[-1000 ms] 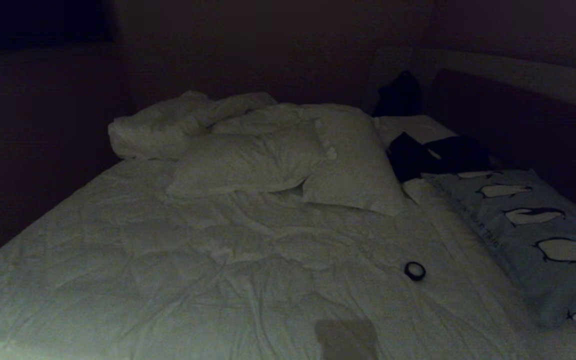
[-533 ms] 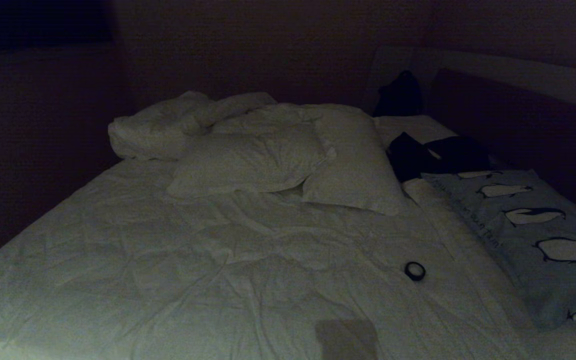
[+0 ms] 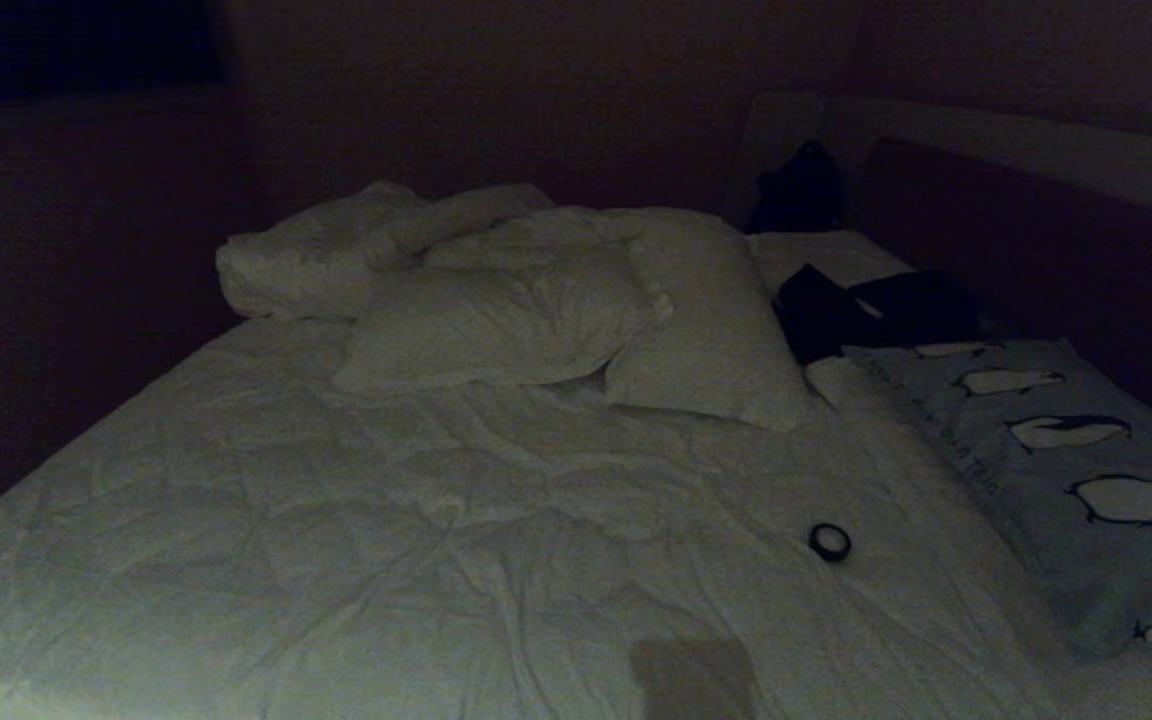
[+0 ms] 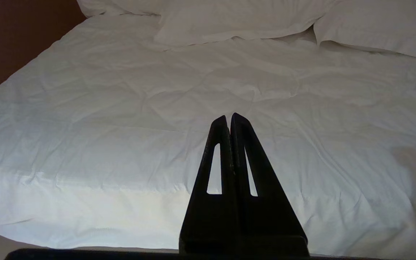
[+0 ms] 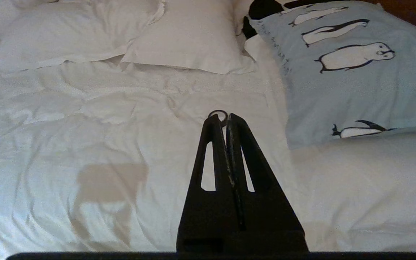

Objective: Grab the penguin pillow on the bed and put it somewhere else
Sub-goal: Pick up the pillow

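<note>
The penguin pillow (image 3: 1056, 470), light blue-grey with black-and-white penguins, lies flat along the right side of the bed (image 3: 336, 520) beside the dark headboard (image 3: 1036, 250). In the right wrist view the penguin pillow (image 5: 341, 68) lies ahead and to one side of my right gripper (image 5: 224, 117), which is shut and empty over the white quilt, well short of the pillow. My left gripper (image 4: 228, 117) is shut and empty too, held above the bed's near edge. Neither arm shows in the head view.
Two plain white pillows (image 3: 576, 320) and a rumpled duvet (image 3: 336, 250) lie at the far end. Dark clothing (image 3: 866, 310) sits beyond the penguin pillow. A small black ring (image 3: 829, 541) rests on the quilt, and in the right wrist view the ring (image 5: 218, 115) is just past the fingertips.
</note>
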Controlling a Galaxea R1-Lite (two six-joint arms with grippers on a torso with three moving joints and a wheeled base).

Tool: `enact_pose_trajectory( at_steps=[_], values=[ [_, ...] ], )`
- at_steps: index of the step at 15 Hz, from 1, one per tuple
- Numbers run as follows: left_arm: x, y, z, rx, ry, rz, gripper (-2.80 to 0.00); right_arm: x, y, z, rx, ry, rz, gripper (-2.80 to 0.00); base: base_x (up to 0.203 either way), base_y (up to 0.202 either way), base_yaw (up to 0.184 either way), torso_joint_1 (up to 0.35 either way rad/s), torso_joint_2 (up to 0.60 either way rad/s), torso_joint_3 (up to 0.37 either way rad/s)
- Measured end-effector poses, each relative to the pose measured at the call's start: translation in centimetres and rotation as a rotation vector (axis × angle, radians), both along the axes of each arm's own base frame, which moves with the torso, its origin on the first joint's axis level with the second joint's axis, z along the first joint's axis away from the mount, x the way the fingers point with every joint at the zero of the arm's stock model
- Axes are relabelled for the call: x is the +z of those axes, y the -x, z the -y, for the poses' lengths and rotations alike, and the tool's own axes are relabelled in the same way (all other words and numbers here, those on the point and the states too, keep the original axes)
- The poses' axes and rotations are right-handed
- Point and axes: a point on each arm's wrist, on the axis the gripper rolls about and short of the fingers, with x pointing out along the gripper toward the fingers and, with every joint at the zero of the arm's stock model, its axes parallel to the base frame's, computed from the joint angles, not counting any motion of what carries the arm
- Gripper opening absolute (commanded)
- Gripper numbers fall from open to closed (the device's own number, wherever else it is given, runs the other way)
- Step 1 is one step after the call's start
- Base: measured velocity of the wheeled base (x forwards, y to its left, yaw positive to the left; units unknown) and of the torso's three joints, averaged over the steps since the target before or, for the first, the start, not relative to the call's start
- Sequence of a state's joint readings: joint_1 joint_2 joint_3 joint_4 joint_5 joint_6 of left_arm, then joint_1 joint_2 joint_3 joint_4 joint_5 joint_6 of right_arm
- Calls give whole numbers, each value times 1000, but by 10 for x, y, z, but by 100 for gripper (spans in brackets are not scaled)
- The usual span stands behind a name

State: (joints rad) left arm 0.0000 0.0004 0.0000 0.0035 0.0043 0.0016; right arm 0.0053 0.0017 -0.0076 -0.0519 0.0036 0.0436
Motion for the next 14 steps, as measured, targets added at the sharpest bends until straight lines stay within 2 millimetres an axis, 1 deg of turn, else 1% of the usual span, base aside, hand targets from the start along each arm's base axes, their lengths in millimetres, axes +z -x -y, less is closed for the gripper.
enact_pose_trajectory(
  at_steps=[14],
  values=[
    [0, 0, 0, 0, 0, 0, -280, -1, 0, 0, -10, -3, -11, -280, 0, 0, 0, 0, 0, 0]
  ],
)
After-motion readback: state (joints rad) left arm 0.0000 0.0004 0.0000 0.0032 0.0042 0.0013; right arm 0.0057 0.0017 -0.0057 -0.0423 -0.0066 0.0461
